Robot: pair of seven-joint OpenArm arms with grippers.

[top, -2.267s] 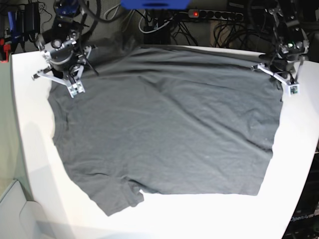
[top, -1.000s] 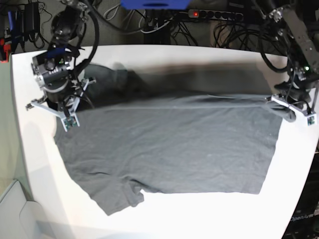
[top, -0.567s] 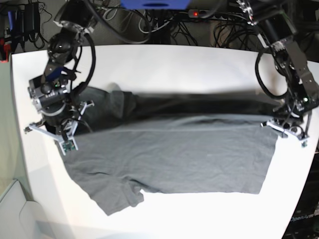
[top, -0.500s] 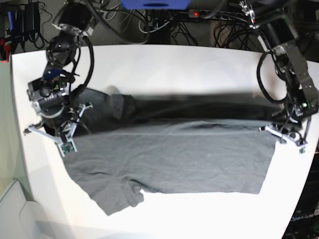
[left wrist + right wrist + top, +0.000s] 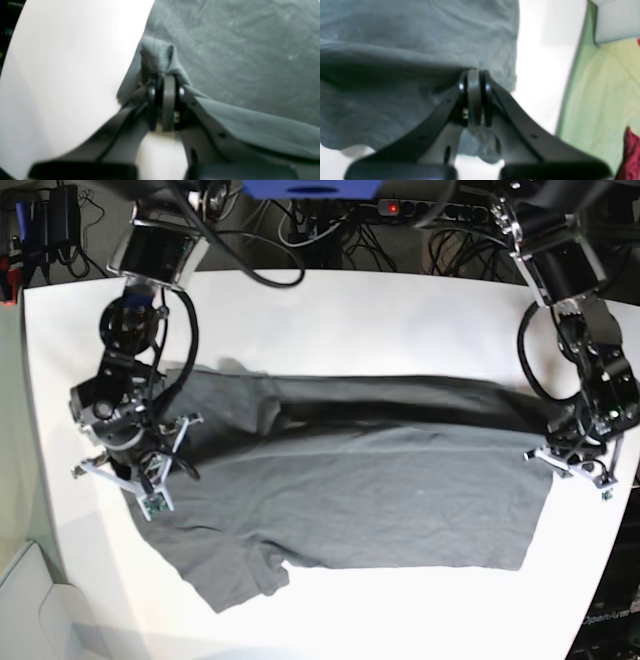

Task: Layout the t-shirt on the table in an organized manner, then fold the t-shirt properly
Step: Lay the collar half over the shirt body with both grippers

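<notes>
Care matters: both the left gripper [image 5: 572, 463] and right gripper [image 5: 150, 485] pinch the t-shirt [image 5: 380, 500]. They should lower its edge evenly onto the table [image 5: 400, 310]

Both wrist views are soft with blur. The left hand [image 5: 163, 100] hides the pinched t-shirt [image 5: 237, 62] corner between its fingers, and the right hand [image 5: 473, 100] does likewise. In the base view, the folded-over cloth covers the layer beneath, and the tabletop [image 5: 400, 320] runs off the frame.

Tangled black cables [image 5: 330, 225] and a power strip [image 5: 430, 210] behind; seemingly green flooring [image 5: 602, 100].
</notes>
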